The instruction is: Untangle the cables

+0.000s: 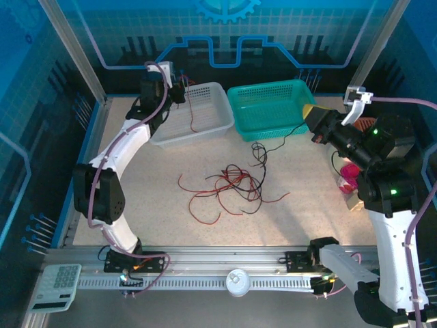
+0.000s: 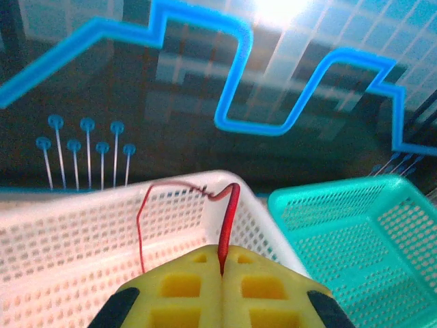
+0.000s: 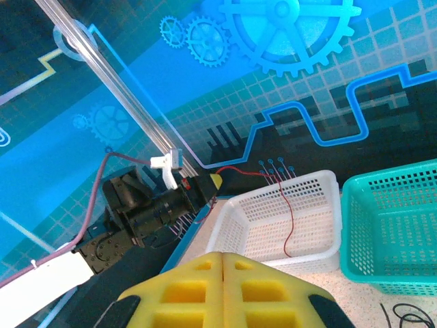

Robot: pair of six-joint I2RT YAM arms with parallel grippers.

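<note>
1. The left gripper (image 2: 222, 258) is at the far left of the table (image 1: 150, 205), raised over the white basket (image 1: 198, 133). Its two yellow fingers are pressed together, and one red cable (image 2: 229, 212) is clamped between them.
2. This red cable goes up from the fingertips, bends over to the left and hangs down inside the white basket. In the top view the same strand (image 1: 192, 113) hangs from the gripper into the basket.
3. The other cables (image 1: 232, 183) lie in a loose heap in the middle of the table, in front of both baskets. Red and black strands cross one another there, and some red loops spread out to the left.
4. The teal basket (image 1: 273, 128) stands just beside the white one, on its right.
5. One black cable (image 1: 276, 139) runs from the heap up to the right, towards the near right corner of the teal basket.
6. The right gripper (image 3: 222, 258) is beside that corner. Its yellow fingers are together. The black cable reaches its tip in the top view, but I cannot tell if it is pinched there.
</note>
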